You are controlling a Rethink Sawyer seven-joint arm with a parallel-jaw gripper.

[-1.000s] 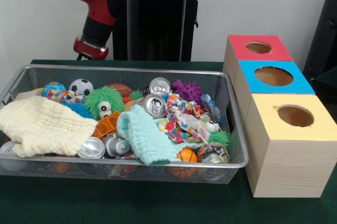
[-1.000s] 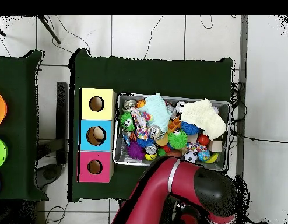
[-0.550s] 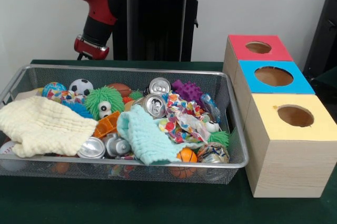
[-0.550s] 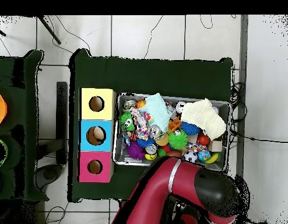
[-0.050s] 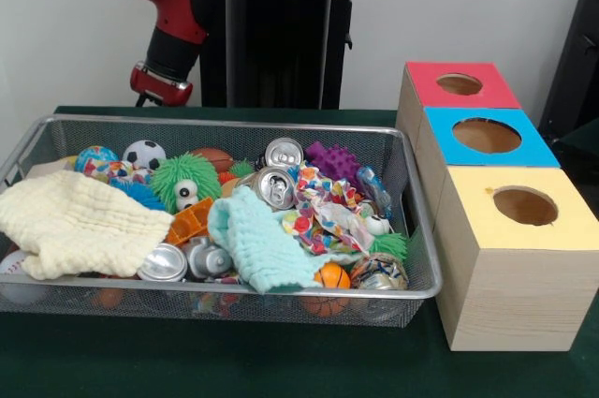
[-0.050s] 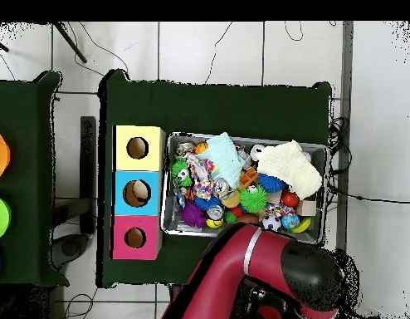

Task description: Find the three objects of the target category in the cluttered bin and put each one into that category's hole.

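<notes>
1. The red and black arm [image 6: 266, 274] has edged a little toward the lower right of the overhead frame since a second ago; in the front view it hangs at upper left, behind the bin, and the bin's contents have not shifted.
2. The hand shows in neither view, so whether it is released or clenched cannot be told.
3. The wire-mesh bin [image 5: 225, 122] sits on the green desk [image 5: 281, 361], left of centre in the front view, filled with clutter.
4. A pale yellow cloth [image 5: 75, 220] drapes the bin's left end; a mint cloth [image 5: 257, 243] lies at the middle front.
5. Between them rests a silver drink can [image 5: 164, 263], top showing. A second can [image 5: 274, 187] lies at centre, with a third can [image 5: 284, 152] just behind it.
6. A green fuzzy toy [image 5: 182, 178] with eyes sits near a small soccer ball [image 5: 143, 154] toward the back left.
7. To the right of the bin three wooden boxes stand in a row, each with a round hole on top: the red-topped box [image 5: 430, 94] farthest back, the blue-topped box [image 5: 538, 150] in the middle, the yellow-topped box [image 5: 515, 295] nearest.
</notes>
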